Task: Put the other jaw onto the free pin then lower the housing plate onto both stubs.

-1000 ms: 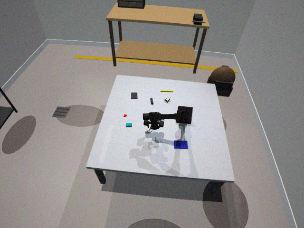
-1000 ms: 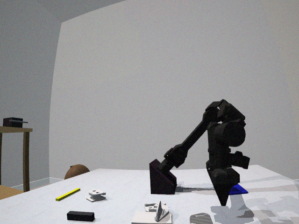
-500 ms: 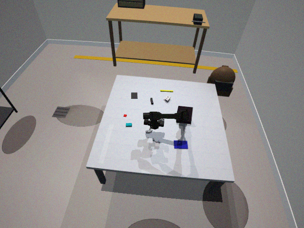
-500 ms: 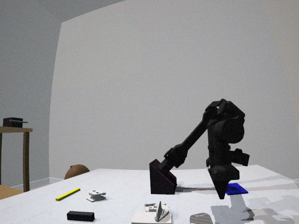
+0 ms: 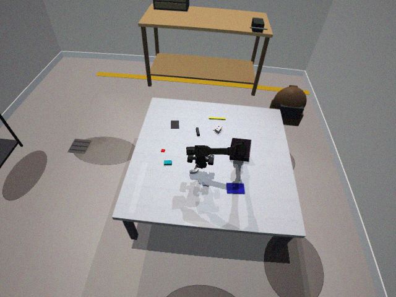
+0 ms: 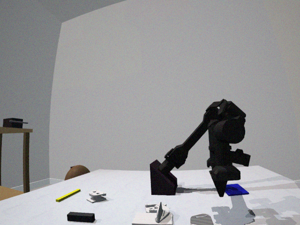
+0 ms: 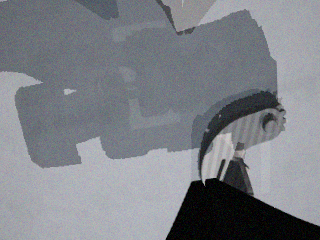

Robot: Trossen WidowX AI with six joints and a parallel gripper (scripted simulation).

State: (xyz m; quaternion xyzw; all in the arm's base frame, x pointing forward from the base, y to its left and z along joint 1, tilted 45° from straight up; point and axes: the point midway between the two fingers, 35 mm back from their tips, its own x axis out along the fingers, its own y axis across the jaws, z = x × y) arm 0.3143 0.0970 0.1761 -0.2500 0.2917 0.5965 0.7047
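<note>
Claw closed, tips together, nothing seen gripped; it points down over the bench. Loose jaw: pale, curved, toothed at one end with a round hole there, lying on the bench just beside the claw. In the wrist view its untoothed end meets the black fingertips in the picture; contact can't be told. Exterior view cuts it off at the lower edge.

White block at the bottom of the exterior view, pointed piece slanting up at it, another white part behind. Can't tell how these sit on pins. Teeth not meshed on the loose jaw; it lies apart from the block.

White layered part with holes sits well apart from the claw, between yellow stick and arm base. Black bar nearby. Blue square flat on the bench. Teal block and small red piece off on the other side.
</note>
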